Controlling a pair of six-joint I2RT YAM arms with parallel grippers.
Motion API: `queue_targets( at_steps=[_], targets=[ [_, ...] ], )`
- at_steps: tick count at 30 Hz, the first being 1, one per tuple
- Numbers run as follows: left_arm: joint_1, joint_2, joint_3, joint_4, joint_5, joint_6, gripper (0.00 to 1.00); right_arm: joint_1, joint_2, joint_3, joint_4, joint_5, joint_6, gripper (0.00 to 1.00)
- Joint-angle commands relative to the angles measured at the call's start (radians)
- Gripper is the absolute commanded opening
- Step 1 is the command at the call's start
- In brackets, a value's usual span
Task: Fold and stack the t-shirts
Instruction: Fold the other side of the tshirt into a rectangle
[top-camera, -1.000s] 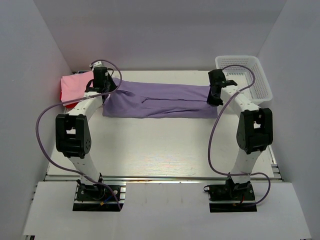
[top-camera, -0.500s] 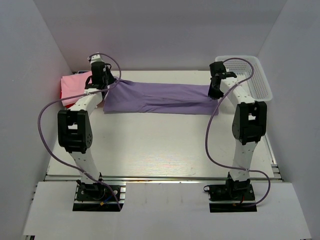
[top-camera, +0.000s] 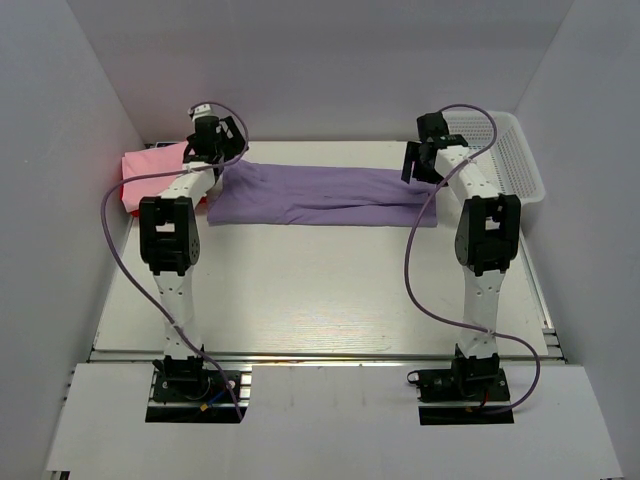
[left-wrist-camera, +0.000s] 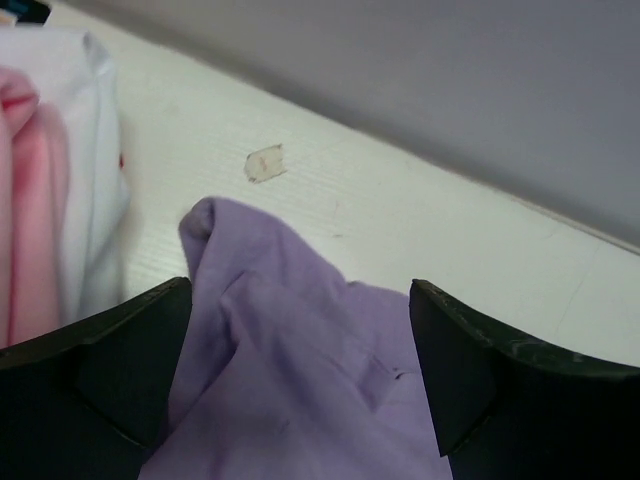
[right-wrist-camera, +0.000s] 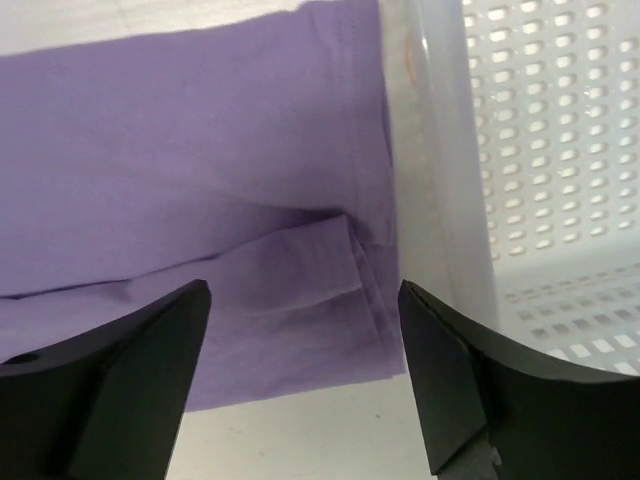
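The lavender t-shirt (top-camera: 320, 195) lies as a long folded strip across the back of the table. My left gripper (top-camera: 228, 143) hovers open over its left end (left-wrist-camera: 290, 370), nothing between its fingers (left-wrist-camera: 120, 370). My right gripper (top-camera: 418, 165) hangs open above its right end, where the folded hem (right-wrist-camera: 300, 260) lies flat on the table. A pink t-shirt (top-camera: 152, 166) sits folded at the back left on top of a red t-shirt (top-camera: 125, 197), just left of the lavender one. The pink cloth (left-wrist-camera: 30, 210) shows beside my left finger.
A white mesh basket (top-camera: 512, 160) stands at the back right, its wall (right-wrist-camera: 430, 150) just right of the lavender shirt's right edge. A small scrap of tape (left-wrist-camera: 265, 163) sticks to the table near the back wall. White walls close in the back and both sides.
Both grippers were shut on the lavender shirt's ends and have let go and opened. Both arms have stretched farther back, and the shirt now lies flat in a narrower strip.
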Motion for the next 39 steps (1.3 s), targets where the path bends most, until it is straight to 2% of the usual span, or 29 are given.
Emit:
queue_targets(
  at_steps=[1,4,9,11,12,15,20,24,29,33,39],
  targets=[
    [0.005,-0.028,0.104,-0.038,0.061,0.015,1.0,0.0,-0.042,0.033,0.03,-0.071,-0.055,0.84],
    [0.005,-0.06,0.071,-0.038,0.102,0.015,1.0,0.003,-0.075,0.008,0.041,-0.13,-0.085,0.88],
    [-0.004,-0.114,-0.003,-0.05,0.178,0.038,1.0,0.034,-0.163,-0.108,0.077,-0.267,-0.128,0.9],
    [-0.015,-0.114,-0.017,-0.051,0.25,0.052,1.0,0.061,-0.184,-0.169,0.079,-0.278,-0.128,0.9],
    [-0.024,-0.114,-0.029,-0.051,0.34,0.052,1.0,0.066,-0.204,-0.19,0.093,-0.286,-0.122,0.9],
    [-0.024,-0.102,-0.078,-0.061,0.428,0.039,1.0,0.087,-0.22,-0.312,0.148,-0.297,-0.098,0.9],
    [-0.044,-0.071,-0.152,-0.061,0.419,0.018,1.0,0.093,-0.175,-0.342,0.166,-0.332,-0.07,0.9],
    [-0.044,-0.062,-0.187,-0.063,0.382,0.018,1.0,0.093,-0.099,-0.274,0.197,-0.337,-0.056,0.9],
    [-0.044,-0.051,-0.196,-0.077,0.34,0.018,1.0,0.084,-0.034,-0.216,0.35,-0.312,0.022,0.9],
    [-0.044,-0.042,-0.207,-0.077,0.331,0.018,1.0,0.083,-0.014,-0.193,0.439,-0.214,0.046,0.9],
    [-0.044,-0.033,-0.198,-0.107,0.301,0.027,1.0,0.069,0.043,-0.124,0.453,-0.079,0.074,0.9]
  ],
)
